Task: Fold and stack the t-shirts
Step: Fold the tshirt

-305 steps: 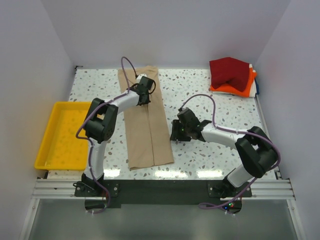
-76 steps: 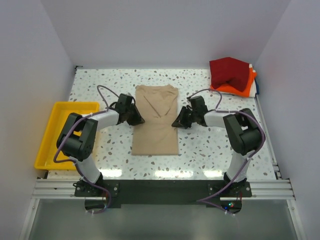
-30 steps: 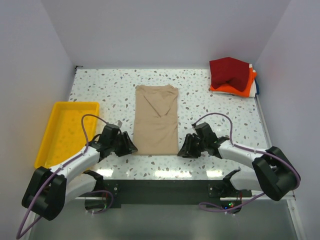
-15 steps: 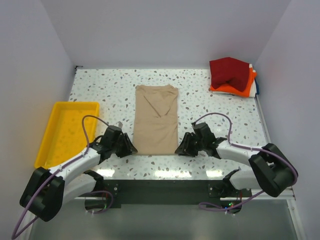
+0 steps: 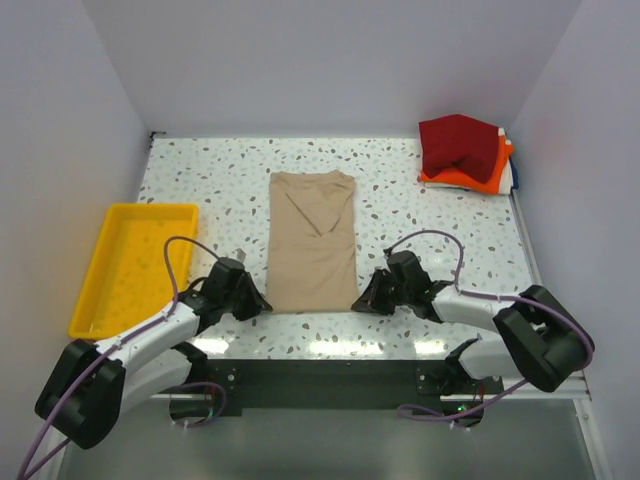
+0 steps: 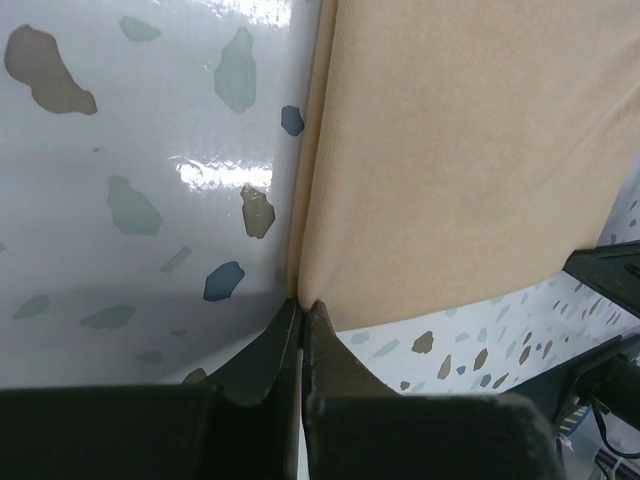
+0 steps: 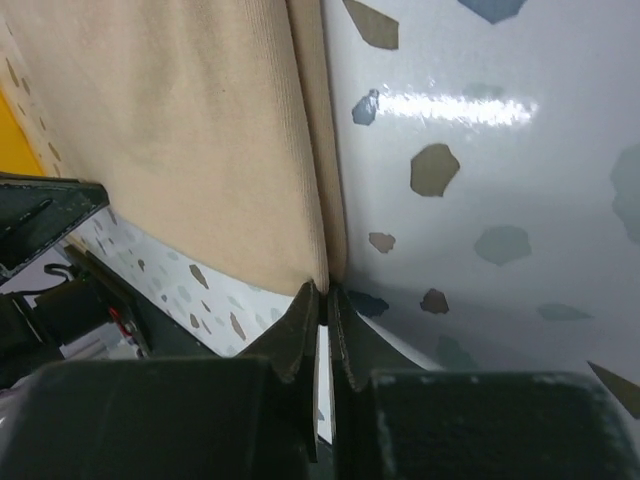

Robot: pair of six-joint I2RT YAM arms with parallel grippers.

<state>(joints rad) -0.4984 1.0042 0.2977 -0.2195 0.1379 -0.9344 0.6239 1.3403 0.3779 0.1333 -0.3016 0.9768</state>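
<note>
The tan t-shirt [image 5: 312, 240] lies flat in a long narrow fold in the middle of the table. My left gripper [image 5: 260, 303] is at its near left corner, with the jaws shut on the corner of the cloth [image 6: 440, 160] at the fingertips [image 6: 300, 302]. My right gripper [image 5: 362, 303] is at its near right corner, with the jaws shut on the folded edge [image 7: 180, 130] at the fingertips [image 7: 325, 290]. The dark red t-shirt [image 5: 458, 145] lies bunched on the bright orange t-shirt [image 5: 470, 180] at the far right corner.
A yellow plastic tray [image 5: 135, 270] stands at the table's left edge. White walls enclose the table on the left, back and right. Both arms lie low along the near edge.
Both grippers have come down from the shirt's sides to its near corners and closed on them. The shirt's near edge has shifted slightly.
</note>
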